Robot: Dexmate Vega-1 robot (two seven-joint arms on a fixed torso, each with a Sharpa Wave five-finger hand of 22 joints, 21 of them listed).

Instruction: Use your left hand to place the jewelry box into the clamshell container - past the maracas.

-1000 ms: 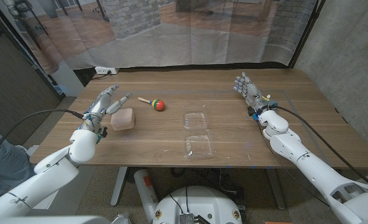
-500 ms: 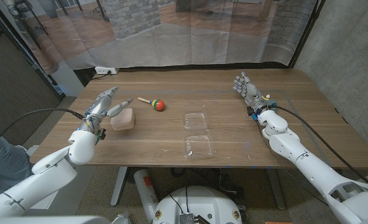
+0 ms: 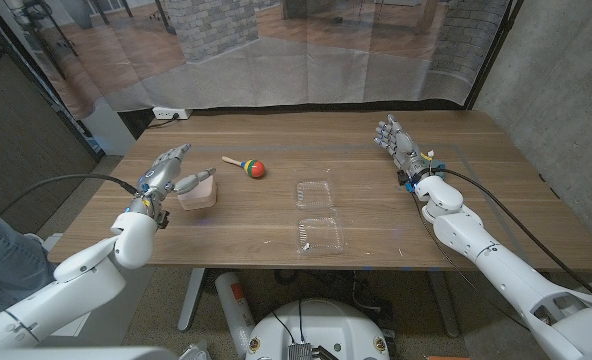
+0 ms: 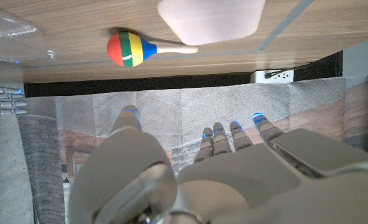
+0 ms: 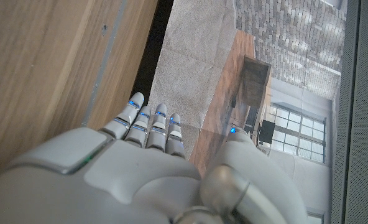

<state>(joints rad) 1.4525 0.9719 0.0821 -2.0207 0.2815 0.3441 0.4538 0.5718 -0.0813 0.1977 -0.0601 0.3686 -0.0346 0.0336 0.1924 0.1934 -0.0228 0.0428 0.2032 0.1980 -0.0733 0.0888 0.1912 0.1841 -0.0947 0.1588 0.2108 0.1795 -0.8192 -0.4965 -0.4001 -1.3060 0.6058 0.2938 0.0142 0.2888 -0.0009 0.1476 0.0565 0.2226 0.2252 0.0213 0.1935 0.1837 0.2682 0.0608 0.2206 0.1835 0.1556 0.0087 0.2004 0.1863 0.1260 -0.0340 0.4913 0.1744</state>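
Left hand (image 3: 168, 172) open beside the pink jewelry box (image 3: 198, 193), fingers spread and gripping nothing; box on the table, well apart from the open clamshell container (image 3: 316, 214). Right hand (image 3: 398, 144) open, idle. Likely trouble: loose grasp, dropped box, or a clipped maraca (image 3: 247, 165) on the way across.

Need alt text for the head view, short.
The robot's left hand hovers beside a pale pink jewelry box on a wooden table. A striped maraca and an open clear clamshell container lie to its right; the right hand waits open.
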